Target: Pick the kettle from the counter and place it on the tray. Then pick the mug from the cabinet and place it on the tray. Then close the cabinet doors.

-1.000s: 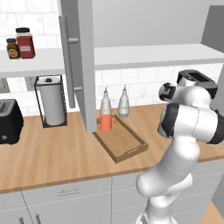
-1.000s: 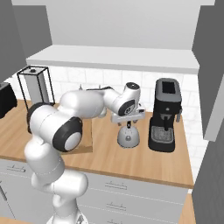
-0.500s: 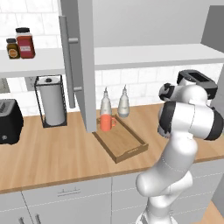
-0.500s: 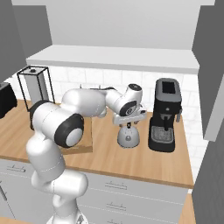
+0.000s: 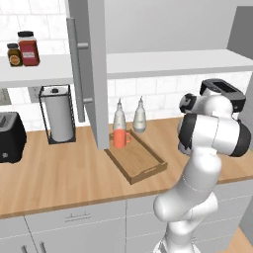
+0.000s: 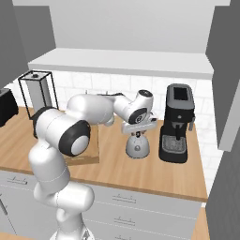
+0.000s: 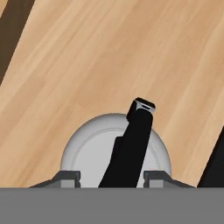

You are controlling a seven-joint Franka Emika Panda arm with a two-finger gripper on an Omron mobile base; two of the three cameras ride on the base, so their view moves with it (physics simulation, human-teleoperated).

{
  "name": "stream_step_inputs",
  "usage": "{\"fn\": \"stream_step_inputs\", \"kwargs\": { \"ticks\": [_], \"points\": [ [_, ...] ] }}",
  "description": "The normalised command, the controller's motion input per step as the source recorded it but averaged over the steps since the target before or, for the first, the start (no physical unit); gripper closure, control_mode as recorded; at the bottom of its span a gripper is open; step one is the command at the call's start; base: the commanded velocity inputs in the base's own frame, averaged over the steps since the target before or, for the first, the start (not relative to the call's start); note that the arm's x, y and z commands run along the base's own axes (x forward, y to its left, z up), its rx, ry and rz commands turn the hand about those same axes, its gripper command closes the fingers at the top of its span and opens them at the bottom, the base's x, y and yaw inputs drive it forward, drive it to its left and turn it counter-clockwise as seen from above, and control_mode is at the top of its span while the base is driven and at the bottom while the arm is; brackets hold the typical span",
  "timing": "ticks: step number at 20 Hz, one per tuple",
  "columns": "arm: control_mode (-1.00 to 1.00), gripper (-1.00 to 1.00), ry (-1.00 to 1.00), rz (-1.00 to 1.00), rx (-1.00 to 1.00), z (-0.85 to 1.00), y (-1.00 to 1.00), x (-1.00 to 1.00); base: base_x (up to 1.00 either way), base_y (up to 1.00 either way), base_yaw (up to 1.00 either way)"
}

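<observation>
Since a second ago the gripper [image 6: 137, 134] has lowered onto the kettle [image 6: 137, 146]; jaws straddle its black handle [image 7: 131, 144], contact unconfirmed, lift pending.

White tiled wall [image 5: 163, 91] – grey drawer fronts [image 6: 154, 206] – wood-grain worktop.

A black toaster [image 5: 10, 143], paper-towel holder [image 5: 59, 118], two bottles [image 5: 129, 117] and coffee machine [image 6: 177, 124].

— What is seen on the worktop [image 5: 59, 173]?
— The tray [image 5: 141, 163] is seen lying there, with the mug [image 5: 120, 139] set at its far end, before two bottles [image 5: 140, 116].
— And the shelf [image 5: 44, 69]?
— Two jars [image 5: 28, 49] are kept there.
</observation>
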Motion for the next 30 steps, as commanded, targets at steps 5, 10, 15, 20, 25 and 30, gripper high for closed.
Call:
{"fn": "stream_step_inputs", "kwargs": {
  "ticks": [5,10,15,20,25,30],
  "points": [
    [-1.00,1.00,0.01,0.00,0.00,0.00,0.00,-0.10,0.00,0.00,0.00],
    [-1.00,1.00,-0.01,0.00,0.00,0.07,0.03,-0.53,0.00,0.00,0.00],
    [-1.00,1.00,0.00,0.02,0.00,0.36,0.24,-0.58,0.00,0.00,0.00],
    [-1.00,1.00,0.00,0.17,-0.01,0.45,0.60,-0.16,0.00,0.00,0.00],
    [-1.00,1.00,0.00,0.26,0.00,0.31,0.77,0.00,0.00,0.00,0.00],
    [-1.00,1.00,0.00,0.28,0.00,0.15,0.77,0.00,0.00,0.00,0.00]
  ]
}}
